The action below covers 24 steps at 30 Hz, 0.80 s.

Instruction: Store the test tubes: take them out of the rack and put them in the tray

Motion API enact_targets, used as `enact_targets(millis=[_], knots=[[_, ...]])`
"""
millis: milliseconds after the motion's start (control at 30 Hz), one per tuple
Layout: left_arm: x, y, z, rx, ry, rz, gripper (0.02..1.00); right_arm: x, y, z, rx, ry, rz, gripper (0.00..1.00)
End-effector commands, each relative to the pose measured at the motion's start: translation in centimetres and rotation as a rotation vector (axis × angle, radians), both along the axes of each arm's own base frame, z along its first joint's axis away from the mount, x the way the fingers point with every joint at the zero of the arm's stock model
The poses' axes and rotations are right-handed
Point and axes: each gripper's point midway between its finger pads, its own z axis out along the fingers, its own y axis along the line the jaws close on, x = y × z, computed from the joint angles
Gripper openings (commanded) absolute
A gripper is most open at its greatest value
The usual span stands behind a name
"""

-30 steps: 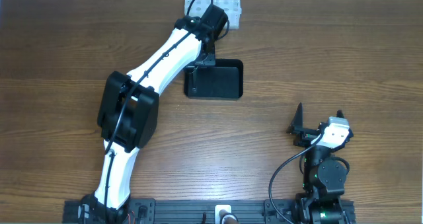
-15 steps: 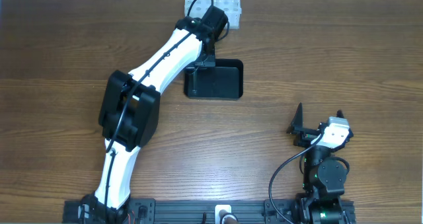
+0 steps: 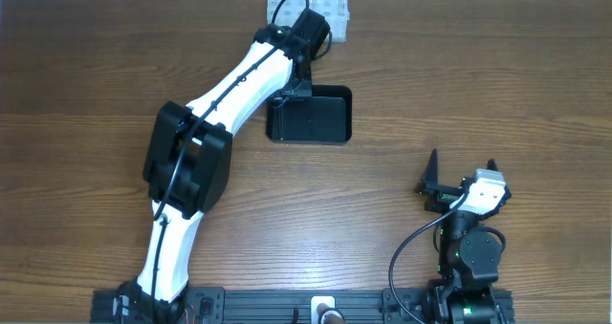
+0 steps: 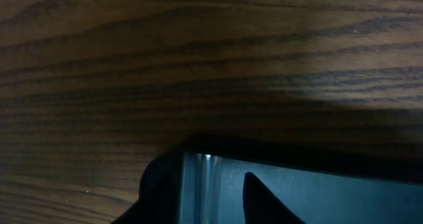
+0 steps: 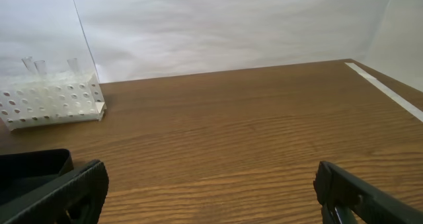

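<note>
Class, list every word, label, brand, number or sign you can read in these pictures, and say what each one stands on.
None can be read.
No print, number or sign shows on the white rack, the black tray, the left arm, the right arm or the wooden table.
The parts on the base rail are too small to tell whether they bear any print.

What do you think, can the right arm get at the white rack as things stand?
Perhaps, at a stretch. Bare table lies between the open right claw and the rack, but the rack stands far off, and the left arm hangs over part of it, so they could clash.
</note>
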Motion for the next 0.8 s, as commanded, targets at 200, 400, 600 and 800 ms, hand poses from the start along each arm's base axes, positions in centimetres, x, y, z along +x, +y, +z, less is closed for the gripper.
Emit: enact_targets(millis=[200, 400, 600, 800], knots=[[3.6, 1.0, 7.8, -0.011, -0.219, 0.036, 0.351, -0.1, -0.3, -0.1, 0.005, -0.003, -0.018, 0.993], [8.3, 1.2, 18.1, -0.059, -0.531, -0.008, 0.426, -0.1, -0.3, -0.1, 0.005, -0.003, -0.018, 0.991], [12.5, 0.3, 21.5, -0.106, -0.713, -0.124, 0.820, -0.1, -0.3, -0.1, 0.005, -0.003, -0.018, 0.991], [16.1, 0.1, 20.0, -0.163, -0.776, -0.161, 0.853, -0.1, -0.3, -0.1, 0.005, -0.003, -0.018, 0.991]])
